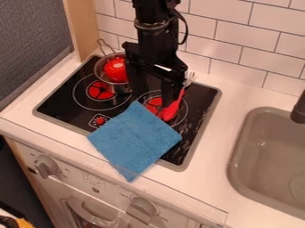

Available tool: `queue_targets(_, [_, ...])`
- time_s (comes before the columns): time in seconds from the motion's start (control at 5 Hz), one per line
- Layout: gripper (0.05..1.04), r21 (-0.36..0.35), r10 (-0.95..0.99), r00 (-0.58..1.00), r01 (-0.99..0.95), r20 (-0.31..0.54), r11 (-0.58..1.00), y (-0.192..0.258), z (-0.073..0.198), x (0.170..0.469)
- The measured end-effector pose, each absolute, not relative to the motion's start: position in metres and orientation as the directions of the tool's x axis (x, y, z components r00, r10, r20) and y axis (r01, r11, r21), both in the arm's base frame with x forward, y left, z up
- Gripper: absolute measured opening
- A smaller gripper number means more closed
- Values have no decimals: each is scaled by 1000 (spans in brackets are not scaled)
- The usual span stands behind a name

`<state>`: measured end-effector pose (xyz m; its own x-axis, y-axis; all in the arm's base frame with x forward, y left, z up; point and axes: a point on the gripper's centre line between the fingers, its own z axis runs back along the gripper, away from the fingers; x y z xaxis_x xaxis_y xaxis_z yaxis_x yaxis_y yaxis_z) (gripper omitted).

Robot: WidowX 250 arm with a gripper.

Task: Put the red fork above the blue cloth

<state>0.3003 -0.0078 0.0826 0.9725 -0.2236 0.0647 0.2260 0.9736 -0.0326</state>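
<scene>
The black gripper (pixel 154 94) hangs over the stove's back burners, its two fingers spread apart with a gap between them. The red fork (pixel 172 109) appears just beside its right finger, which may cover a little of the handle. The fork's wide red handle end points toward the front and its pale tines point to the back right; whether finger and fork touch, I cannot tell. The blue cloth (pixel 136 140) lies flat over the stove's front part, with one corner hanging past the stove's front edge onto the counter. The fork's handle end is close to the cloth's upper right edge.
A metal pot (pixel 122 87) with a red object (pixel 116 70) in it stands at the stove's back left, close to the gripper's left side. The tiled wall (pixel 226 49) rises behind. A grey sink (pixel 271 156) with a dark faucet (pixel 299 109) is at the right.
</scene>
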Motion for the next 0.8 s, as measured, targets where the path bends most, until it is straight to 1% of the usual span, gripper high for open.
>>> queue_targets(0.2, [1000,-40,-214,976,216,34,976,-8,72,299])
queue_targets(0.6, [1000,16,-123,992,122,25,992,-16,31,347])
queue_targets(0.8, [1000,25,-64,998,63,26,998,-15,16,363])
